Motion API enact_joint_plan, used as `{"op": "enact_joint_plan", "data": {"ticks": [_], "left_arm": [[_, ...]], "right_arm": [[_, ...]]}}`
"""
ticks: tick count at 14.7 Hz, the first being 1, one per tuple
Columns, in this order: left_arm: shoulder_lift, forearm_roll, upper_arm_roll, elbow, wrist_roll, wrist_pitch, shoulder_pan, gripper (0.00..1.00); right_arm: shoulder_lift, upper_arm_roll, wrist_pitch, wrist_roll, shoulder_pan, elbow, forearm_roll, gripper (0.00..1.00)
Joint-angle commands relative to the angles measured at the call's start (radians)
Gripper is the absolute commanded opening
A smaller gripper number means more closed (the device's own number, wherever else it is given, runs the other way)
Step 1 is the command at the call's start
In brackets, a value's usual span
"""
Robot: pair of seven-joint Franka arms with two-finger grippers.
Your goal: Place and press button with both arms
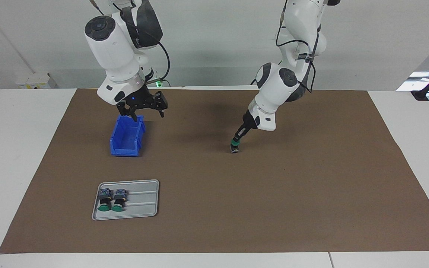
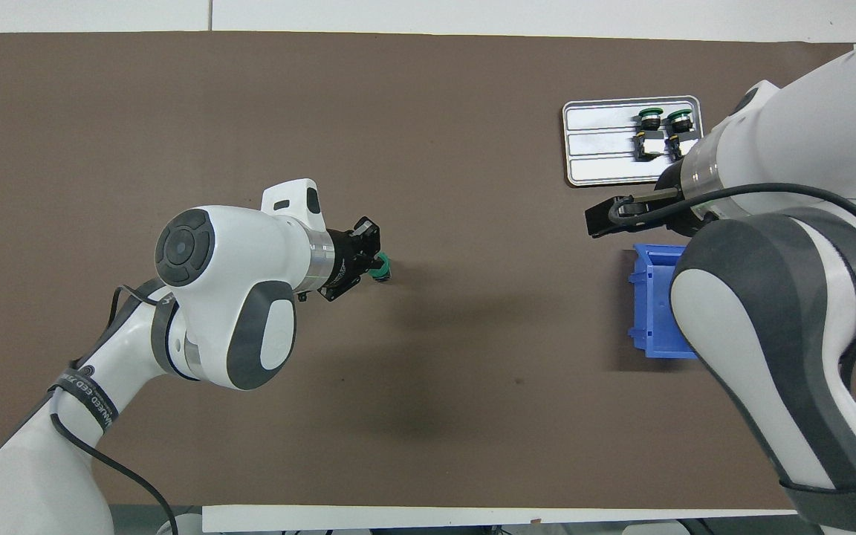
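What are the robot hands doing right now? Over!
Left gripper shut, tip down on the button standing on the mat. Right gripper open, waiting over the blue bin. Two more buttons on the tray. Nothing in the way.
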Motion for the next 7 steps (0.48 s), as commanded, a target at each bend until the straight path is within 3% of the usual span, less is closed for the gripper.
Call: {"op": "enact_joint_plan", "data": {"ticks": [1, 7], "left_arm": [[0.0, 0.023, 0.006, -0.019, 0.015, 0.018, -0.005, 0.02], [0.018, 0.023, 0.003, -0.028, 0.032, 0.033, 0.0, 0.02]], "right_arm": [[-0.021, 0.006, 0.018, -0.005, -0.012, -0.031, 0.02, 1.0], [-0.021, 0.006, 0.018, -0.005, -0.012, -0.033, 0.02, 1.0]]}}
